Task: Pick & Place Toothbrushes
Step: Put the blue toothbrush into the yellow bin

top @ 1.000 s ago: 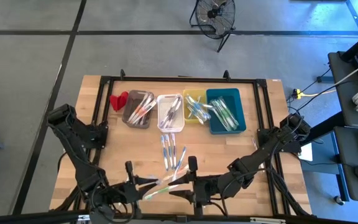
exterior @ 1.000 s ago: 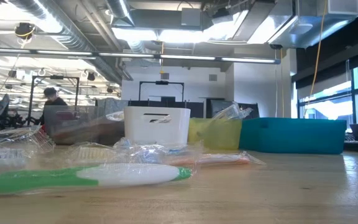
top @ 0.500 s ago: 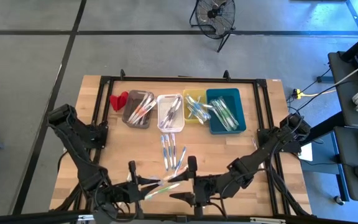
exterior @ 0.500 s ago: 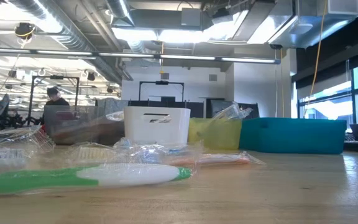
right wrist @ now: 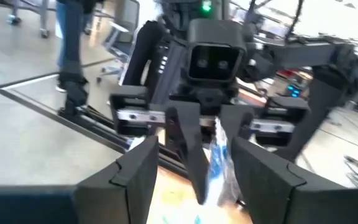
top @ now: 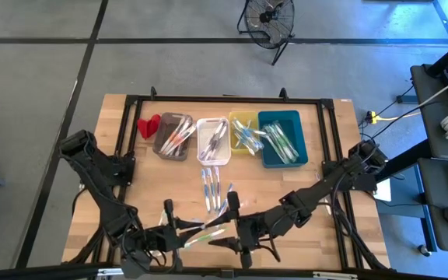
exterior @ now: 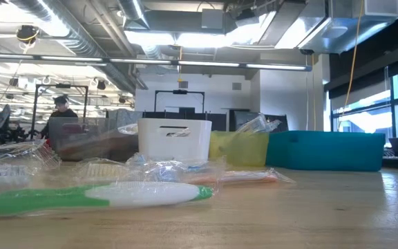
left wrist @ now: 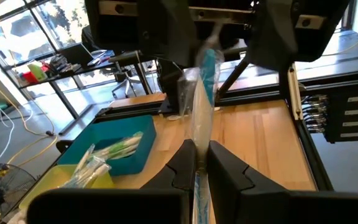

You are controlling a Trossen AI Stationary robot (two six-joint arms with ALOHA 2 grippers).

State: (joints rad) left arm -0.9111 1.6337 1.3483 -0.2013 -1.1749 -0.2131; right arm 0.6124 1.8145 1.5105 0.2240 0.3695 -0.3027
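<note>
Workshop floor, wooden table; two arms meeting at its near edge over wrapped toothbrushes.

Near edge: left gripper, jaws clamped on one wrapped toothbrush with a blue handle, held off the table toward the right gripper; right gripper facing it, fingers apart, either side of the wrapper's far end, contact not clear; mid-table: loose toothbrushes lying side by side; far side: row of bins, grey bin, white bin, yellow bin, teal bin, each holding toothbrushes; small red object beside the grey bin; floor fan beyond.
</note>
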